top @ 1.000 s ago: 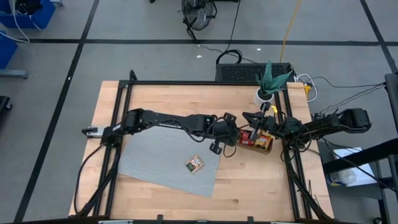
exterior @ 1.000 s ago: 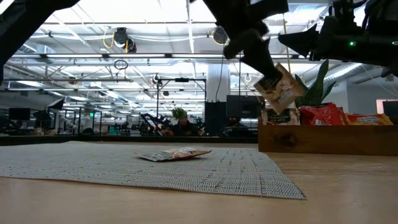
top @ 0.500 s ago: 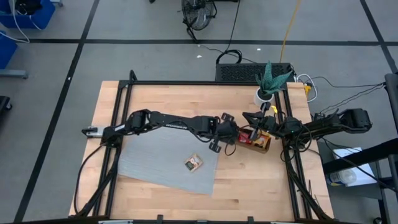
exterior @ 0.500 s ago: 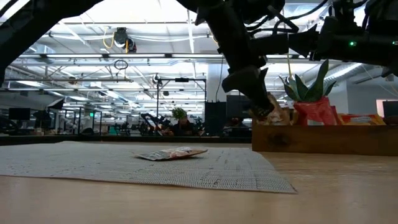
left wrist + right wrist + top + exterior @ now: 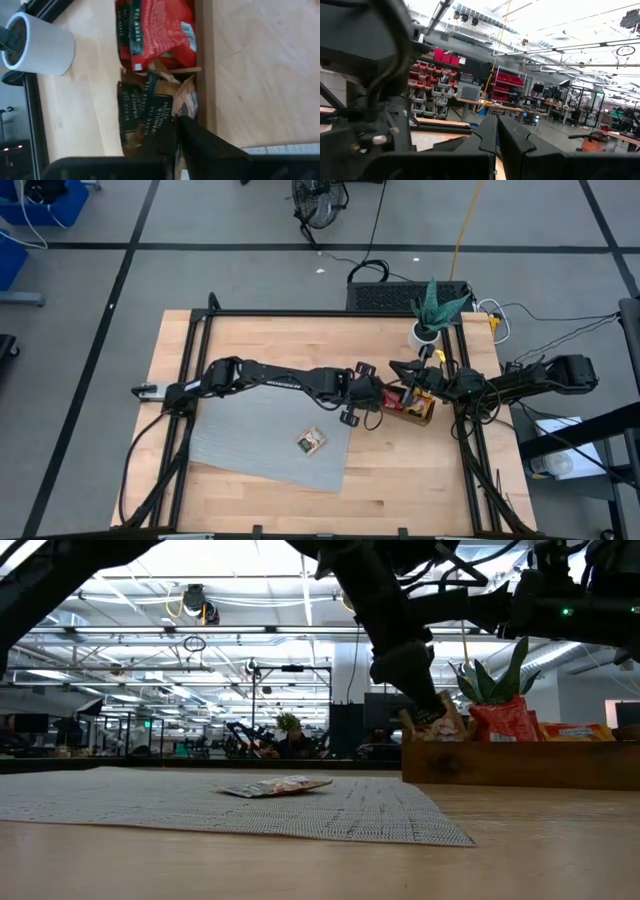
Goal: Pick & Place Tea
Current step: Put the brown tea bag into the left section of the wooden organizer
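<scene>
Placing step: left claw (image 5: 177, 131) dips among brown tea packets (image 5: 150, 107) in the wooden tray (image 5: 520, 765) directly beneath; open or closed, cannot tell. Next: release, then lift straight clear. Right claw (image 5: 496, 135) closed, idle, just past the tray.

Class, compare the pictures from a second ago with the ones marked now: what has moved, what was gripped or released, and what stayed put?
The left gripper carried a tea sachet down from above the wooden tray into its near end compartment. Whether it has let go is unclear. The tray itself slid slightly toward the mat. The sachet on the mat and the right gripper, shut above the tray, stayed as they were.
</scene>
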Controlling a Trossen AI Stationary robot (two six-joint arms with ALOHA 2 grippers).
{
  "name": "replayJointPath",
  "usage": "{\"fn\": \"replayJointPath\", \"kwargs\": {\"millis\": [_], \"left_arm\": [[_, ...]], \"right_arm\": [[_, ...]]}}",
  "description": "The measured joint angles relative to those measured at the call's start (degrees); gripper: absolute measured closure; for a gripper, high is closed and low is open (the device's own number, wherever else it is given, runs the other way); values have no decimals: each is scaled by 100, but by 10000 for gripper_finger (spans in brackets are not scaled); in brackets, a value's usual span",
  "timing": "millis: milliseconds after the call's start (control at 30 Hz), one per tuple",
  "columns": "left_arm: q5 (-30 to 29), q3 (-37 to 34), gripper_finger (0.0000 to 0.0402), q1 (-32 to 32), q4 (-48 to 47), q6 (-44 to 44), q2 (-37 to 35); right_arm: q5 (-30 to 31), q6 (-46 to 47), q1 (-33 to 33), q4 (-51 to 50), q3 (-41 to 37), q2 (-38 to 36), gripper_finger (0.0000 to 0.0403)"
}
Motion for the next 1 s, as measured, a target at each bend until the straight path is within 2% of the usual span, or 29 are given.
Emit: {"fn": "replayJointPath", "kwargs": {"millis": [233,433,533,633,733,1000], "left_arm": [[-13,0,307,-28,-18,-221,0],[-452,-2,240,-23,10,-353,-31],[-627,-2,216,-54,49,-217,-126],[-533,-4,201,-88,77,-324,-362],[-49,-2,195,-87,-40,-529,-650],[2629,-2,225,202,-530,-856,-960]], "right_arm": [[0,6,0,-6,0,0,399],[-2,6,0,-8,0,0,399],[-2,6,1,-8,0,0,399],[-2,8,2,-48,0,0,399],[-2,8,1,-83,0,0,399],[-22,12,1,-299,19,1,402]]}}
